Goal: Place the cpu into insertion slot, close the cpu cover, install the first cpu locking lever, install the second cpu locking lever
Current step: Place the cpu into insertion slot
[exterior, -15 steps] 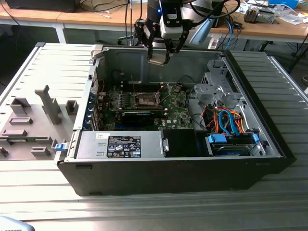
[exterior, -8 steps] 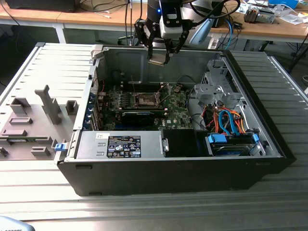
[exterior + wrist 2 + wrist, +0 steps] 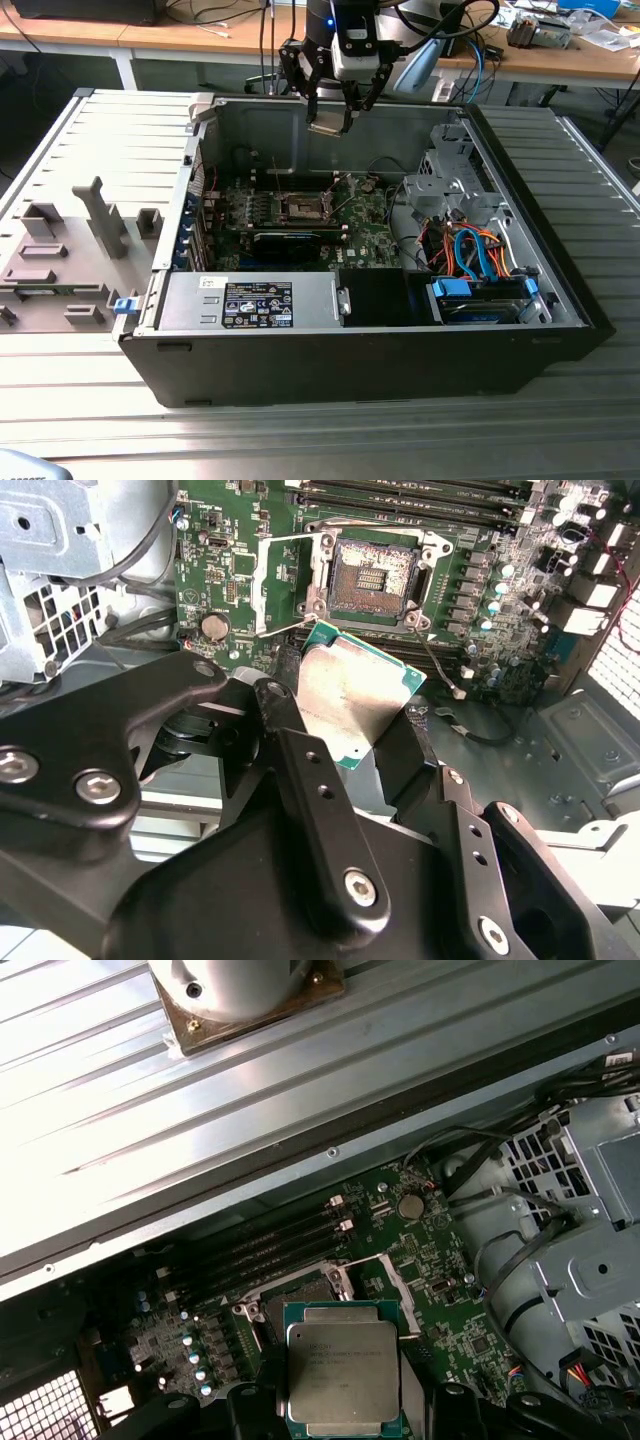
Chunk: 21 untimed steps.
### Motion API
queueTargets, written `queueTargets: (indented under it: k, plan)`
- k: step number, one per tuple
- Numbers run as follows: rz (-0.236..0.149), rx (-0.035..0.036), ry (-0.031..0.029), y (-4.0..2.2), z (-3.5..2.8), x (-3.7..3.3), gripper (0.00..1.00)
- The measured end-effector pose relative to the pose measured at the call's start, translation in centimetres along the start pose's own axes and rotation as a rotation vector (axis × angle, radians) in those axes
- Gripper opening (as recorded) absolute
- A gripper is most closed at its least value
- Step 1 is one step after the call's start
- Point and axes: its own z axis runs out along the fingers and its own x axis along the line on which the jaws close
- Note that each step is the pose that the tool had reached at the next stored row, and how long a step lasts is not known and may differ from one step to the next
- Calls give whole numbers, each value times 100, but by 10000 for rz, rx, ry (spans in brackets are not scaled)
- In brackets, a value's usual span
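Exterior view: small square silver-rimmed, dark-centred insertion slot [image 3: 300, 208] sits unfilled mid-frame on the green circuit board [image 3: 365, 235], well below and slightly left of the black hand [image 3: 331, 112] at upper centre, which is clenched on the flat silvery-beige square cpu [image 3: 328, 126].

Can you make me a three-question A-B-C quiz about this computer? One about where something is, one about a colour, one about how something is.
1. Where is the cpu? A in the jaws, in the air. B in a drawer. C on the floor.
2. What colour is the board? A red. B green. C white.
3. How is the slot? A empty. B filled. C taped over.
Answers: A, the jaws clamp its edges; B, green shows around the slot; A, its dark centre lies bare.
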Motion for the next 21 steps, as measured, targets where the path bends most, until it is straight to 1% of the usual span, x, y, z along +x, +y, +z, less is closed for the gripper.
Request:
queueTargets:
  k: [3, 5, 15, 17, 21]
  plan:
    - [13, -1, -1, 0, 0, 0, 54]
    - [246, -5, -20, 0, 0, 0, 54]
    - [326, -6, -26, 0, 0, 0, 54]
    - [419, -8, -34, 0, 0, 0, 54]
    - [451, -9, -36, 0, 0, 0, 54]
